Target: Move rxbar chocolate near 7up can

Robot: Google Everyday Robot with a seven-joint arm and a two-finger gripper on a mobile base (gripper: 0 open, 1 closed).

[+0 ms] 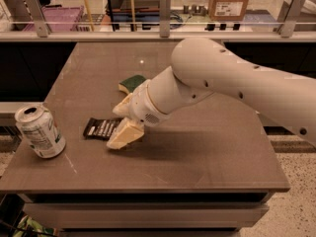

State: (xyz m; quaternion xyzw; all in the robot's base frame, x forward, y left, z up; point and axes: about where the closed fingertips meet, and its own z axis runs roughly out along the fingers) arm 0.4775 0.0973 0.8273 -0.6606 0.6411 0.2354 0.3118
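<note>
The rxbar chocolate (100, 128), a flat black bar with pale lettering, lies on the brown table (207, 152) left of centre. My gripper (123, 123) is down at the bar's right end, on the tabletop, and covers that end. The 7up can (39, 131), white and green with a silver top, stands upright near the table's front left corner, about a bar's length left of the bar.
A green-and-yellow sponge (131, 83) lies just behind the gripper. My white arm (232, 83) reaches in from the right over the table's middle. A glass rail with metal posts (164, 14) runs along the back edge.
</note>
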